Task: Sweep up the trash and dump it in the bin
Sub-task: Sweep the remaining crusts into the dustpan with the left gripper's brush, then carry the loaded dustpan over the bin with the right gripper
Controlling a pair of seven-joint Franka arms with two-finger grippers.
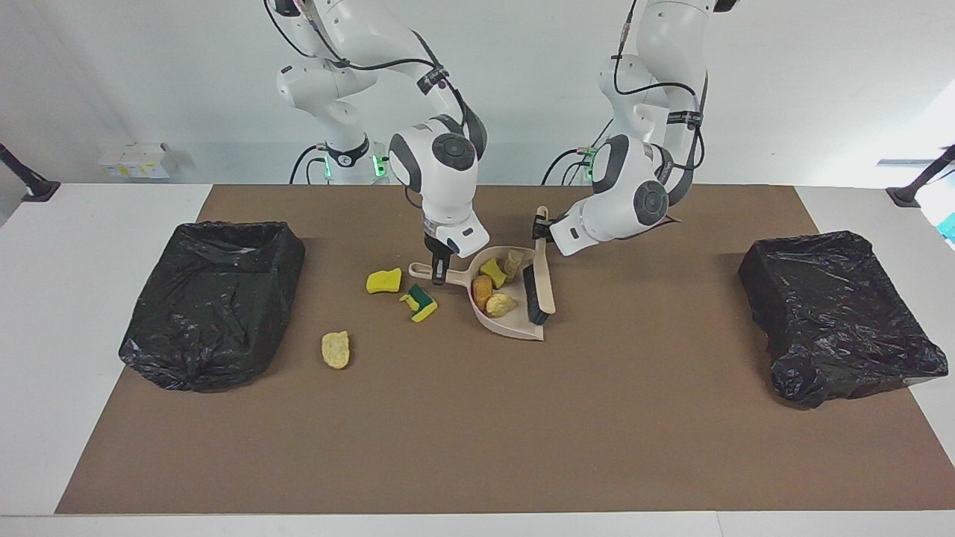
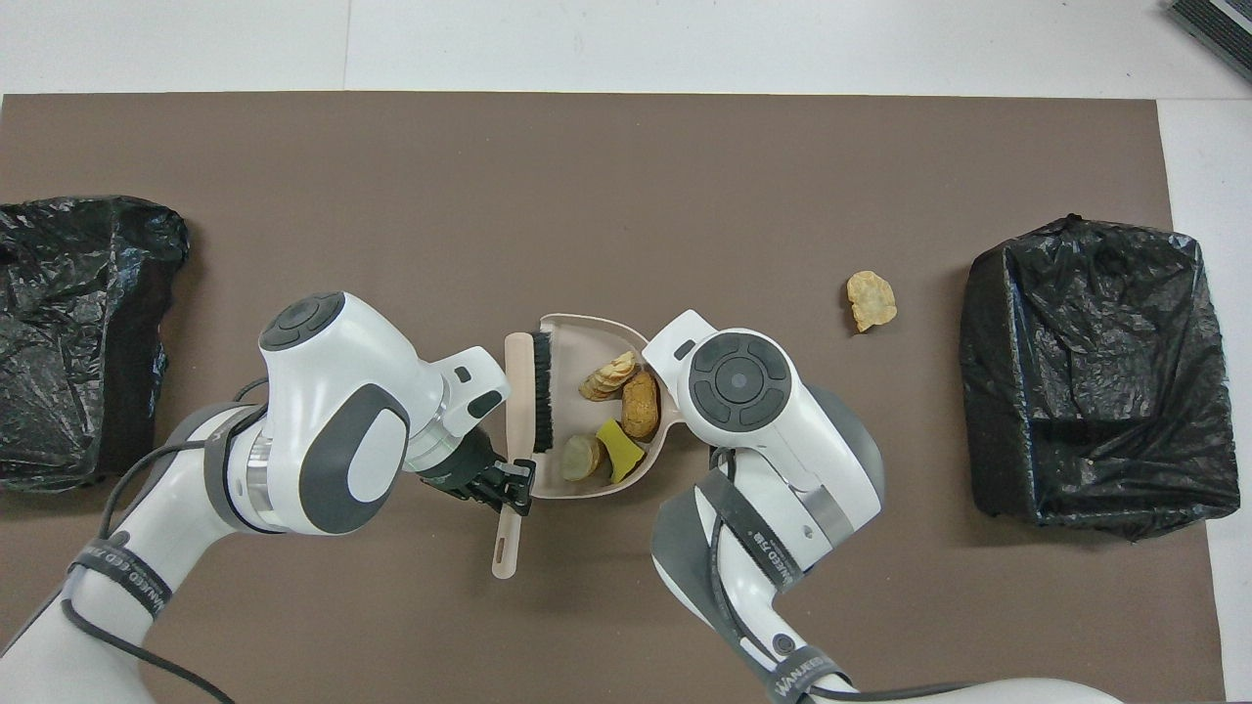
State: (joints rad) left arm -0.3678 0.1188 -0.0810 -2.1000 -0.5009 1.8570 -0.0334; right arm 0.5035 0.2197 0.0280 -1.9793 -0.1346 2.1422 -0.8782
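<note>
Legible markings: one only. A black band (image 2: 755, 553) around the right arm's forearm, in the overhead view, carries white lettering that includes the letters "EED"; the characters preceding it cannot be read. A like band (image 2: 125, 580) on the left arm also bears white lettering, not readable. The small white boxes (image 1: 136, 159) at the tabletop's edge show yellow marks, not readable.
</note>
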